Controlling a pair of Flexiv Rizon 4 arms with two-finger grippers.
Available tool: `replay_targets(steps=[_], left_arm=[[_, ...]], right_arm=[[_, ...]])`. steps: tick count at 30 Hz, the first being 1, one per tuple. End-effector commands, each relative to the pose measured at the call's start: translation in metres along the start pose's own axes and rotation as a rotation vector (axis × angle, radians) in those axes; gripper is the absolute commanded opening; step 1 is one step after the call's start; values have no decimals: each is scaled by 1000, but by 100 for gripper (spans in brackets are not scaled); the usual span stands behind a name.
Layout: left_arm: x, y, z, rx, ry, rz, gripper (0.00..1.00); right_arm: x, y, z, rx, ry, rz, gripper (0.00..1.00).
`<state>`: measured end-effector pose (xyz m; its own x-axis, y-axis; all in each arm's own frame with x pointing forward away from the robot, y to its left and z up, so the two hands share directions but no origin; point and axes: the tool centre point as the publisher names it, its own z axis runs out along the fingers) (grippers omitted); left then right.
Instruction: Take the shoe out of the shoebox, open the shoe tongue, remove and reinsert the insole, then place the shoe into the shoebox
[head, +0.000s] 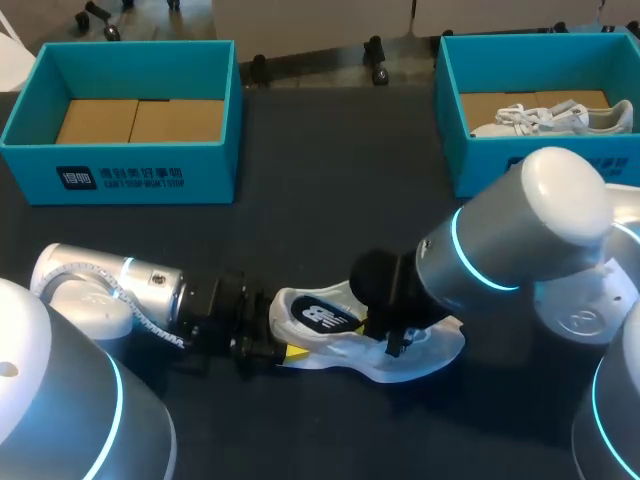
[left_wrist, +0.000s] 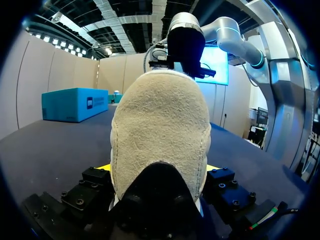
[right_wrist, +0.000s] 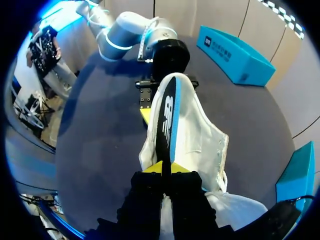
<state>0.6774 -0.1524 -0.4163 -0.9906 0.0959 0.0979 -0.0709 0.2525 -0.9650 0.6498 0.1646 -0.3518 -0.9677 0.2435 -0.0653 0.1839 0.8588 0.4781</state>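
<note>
A white shoe (head: 425, 352) lies on the dark table, heel toward my left arm. My left gripper (head: 283, 352) has a yellow-tipped finger on each side of the heel (left_wrist: 160, 120) and holds it, jaws wide apart. The black insole (head: 318, 318), blue underneath, stands on edge partly out of the shoe's opening. My right gripper (right_wrist: 166, 167) comes down from above and is shut on the front end of the insole (right_wrist: 167, 115). In the right wrist view the shoe's upper (right_wrist: 202, 142) spreads beside the insole. The left gripper (right_wrist: 167, 87) shows past the heel.
One blue shoebox (head: 120, 175) stands at the back left, with only cardboard inside. The other blue shoebox (head: 520, 165) stands at the back right and holds a second white shoe (head: 555, 118). My right arm's elbow (head: 540, 225) hangs over the table in front of that box.
</note>
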Motion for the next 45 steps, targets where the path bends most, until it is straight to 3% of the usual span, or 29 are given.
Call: replay_targets(steps=[1, 9, 10, 12, 16, 17, 27, 29, 37, 40, 45], left_arm=[[-3, 2, -1, -2, 0, -1, 0], [-3, 2, -1, -2, 0, -1, 0], [-3, 2, -1, -2, 0, -1, 0], [-3, 2, -1, -2, 0, -1, 0], [-3, 2, -1, -2, 0, -1, 0], [-3, 2, -1, -2, 0, -1, 0], [-3, 2, -1, -2, 0, -1, 0], [-3, 2, -1, -2, 0, -1, 0], [-3, 2, -1, -2, 0, -1, 0], [-3, 2, -1, -2, 0, -1, 0], [-3, 2, -1, -2, 0, -1, 0]], right_arm=[[-5, 2, -7, -7, 17, -26, 0], [-11, 16, -14, -11, 36, -96, 3], [-11, 18, -15, -9, 43, -105, 23], [-11, 24, -17, -7, 53, -122, 39], [-10, 29, -19, 0, 66, -130, 49], [-10, 30, -20, 5, 69, -126, 57], [-6, 33, -28, 37, 85, -90, 56], [-7, 34, -30, 43, 88, -79, 52], [-21, 50, -36, 92, 151, -28, 49], [-26, 55, -34, 94, 188, -27, 54], [-34, 59, -32, 68, 264, -25, 44]])
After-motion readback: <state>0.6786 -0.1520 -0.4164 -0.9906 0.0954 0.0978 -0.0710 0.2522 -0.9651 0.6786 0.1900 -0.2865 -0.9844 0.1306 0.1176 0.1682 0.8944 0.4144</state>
